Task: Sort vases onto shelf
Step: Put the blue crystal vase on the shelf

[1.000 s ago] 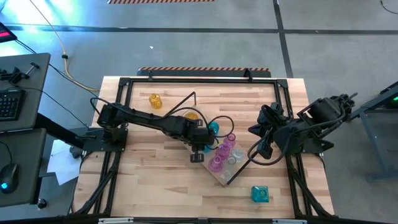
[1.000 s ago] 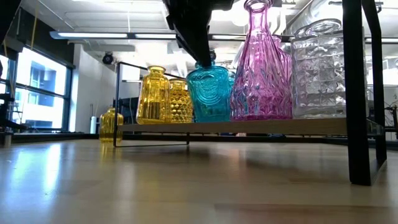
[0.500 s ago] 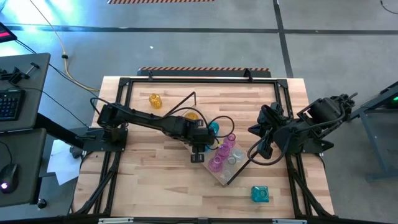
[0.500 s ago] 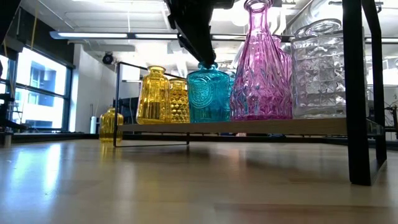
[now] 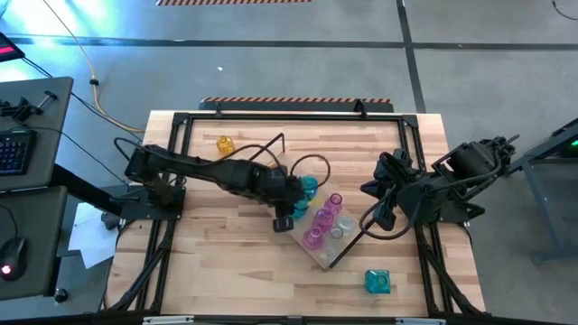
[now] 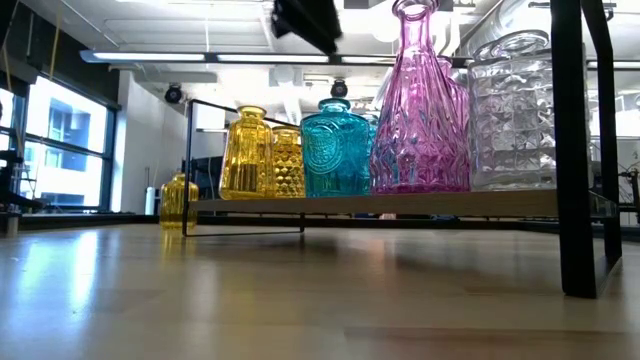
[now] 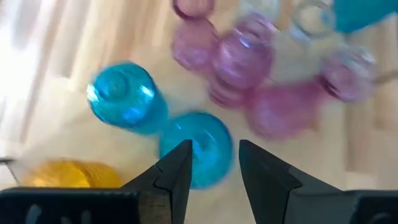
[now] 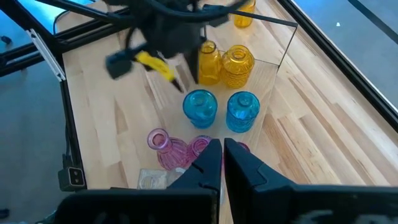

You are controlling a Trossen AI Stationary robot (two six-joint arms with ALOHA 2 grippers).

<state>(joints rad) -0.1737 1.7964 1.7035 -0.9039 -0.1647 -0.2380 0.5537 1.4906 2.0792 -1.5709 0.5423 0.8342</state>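
Note:
The shelf (image 6: 400, 203), a light-wood board on a black frame, lies slantwise at the table's middle (image 5: 322, 255). On it stand two yellow vases (image 6: 247, 153), teal vases (image 6: 336, 150), pink ones (image 6: 420, 110) and clear ones (image 6: 512, 115), all upright on their bases. My left gripper (image 7: 214, 158) hovers open above a teal vase (image 7: 198, 146), clear of its top (image 6: 305, 15). A yellow vase (image 5: 225, 144) stands on the tabletop and a teal vase (image 5: 377, 282) lies there on its side. My right gripper (image 8: 222, 149) waits shut, raised at the right (image 5: 370, 215).
The shelf's black end loops (image 6: 575, 150) rise above the board. The table's black frame rails (image 5: 271, 116) run along its edges. Bare wood lies at the near left (image 5: 217, 262). A desk with a keyboard (image 5: 13, 149) stands left of the table.
My left gripper has opened, let go of the teal vase's top and risen clear of it. The teal vase has settled upright on the shelf beside the yellow ones.

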